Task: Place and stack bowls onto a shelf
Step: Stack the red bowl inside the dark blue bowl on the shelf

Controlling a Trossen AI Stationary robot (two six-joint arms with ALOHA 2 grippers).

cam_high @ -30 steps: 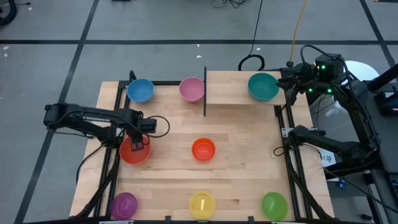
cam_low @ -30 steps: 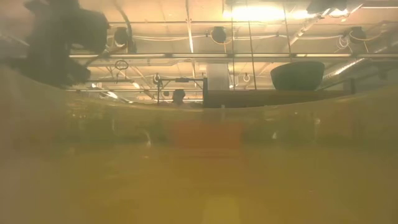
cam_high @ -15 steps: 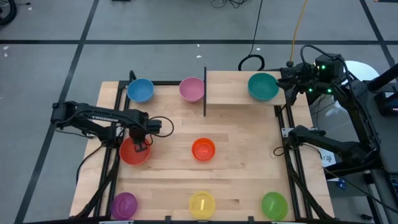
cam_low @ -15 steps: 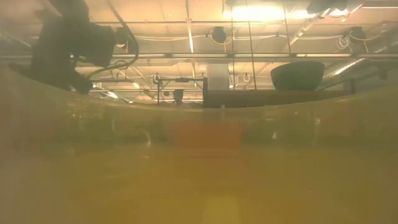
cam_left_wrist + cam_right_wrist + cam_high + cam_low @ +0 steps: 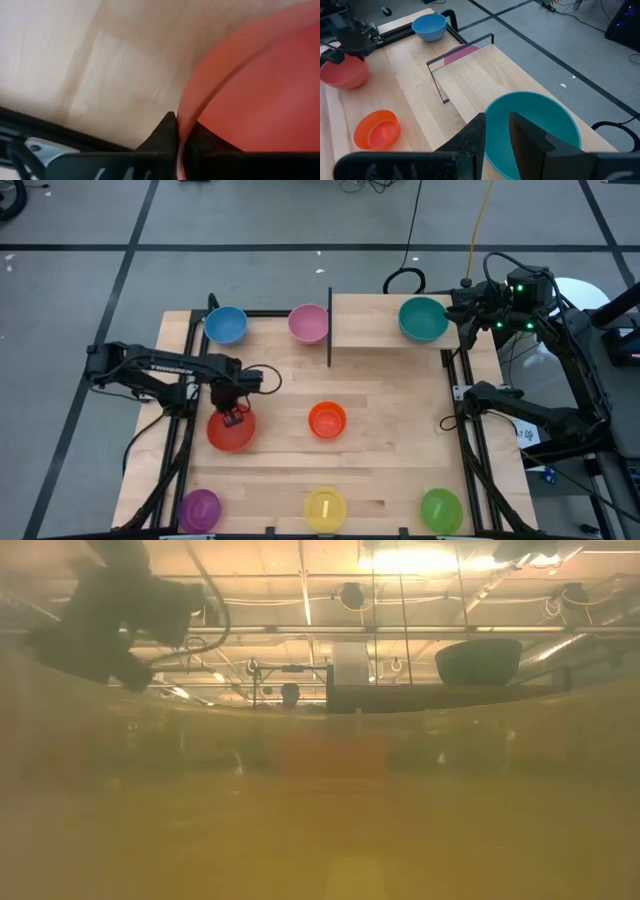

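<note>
Left gripper is seen over the left part of the table, fingers closed on the rim of the red bowl; in the left wrist view the rim is pinched between the two dark fingertips, one outside the wall, one inside. The bowl is held against the light-wood tabletop, just inside the black frame rail on the left.

Right gripper is seen at the far right corner, at the edge of the teal bowl. In the right wrist view the teal bowl is beyond the fingers, which are part open and empty. This bowl is on the shelf, the pale board with a thin black bar along its left short side.

The pink bowl is set just beside the bar, outside the shelf; the blue bowl is near the far left corner. The orange bowl is near the table's middle, well apart from the red one. Along the near edge are lined up the purple bowl, the yellow bowl and the green bowl, each apart from the others.

In the low view most of the frame is filled by a yellow blur; the teal bowl is seen dark on the shelf
</note>
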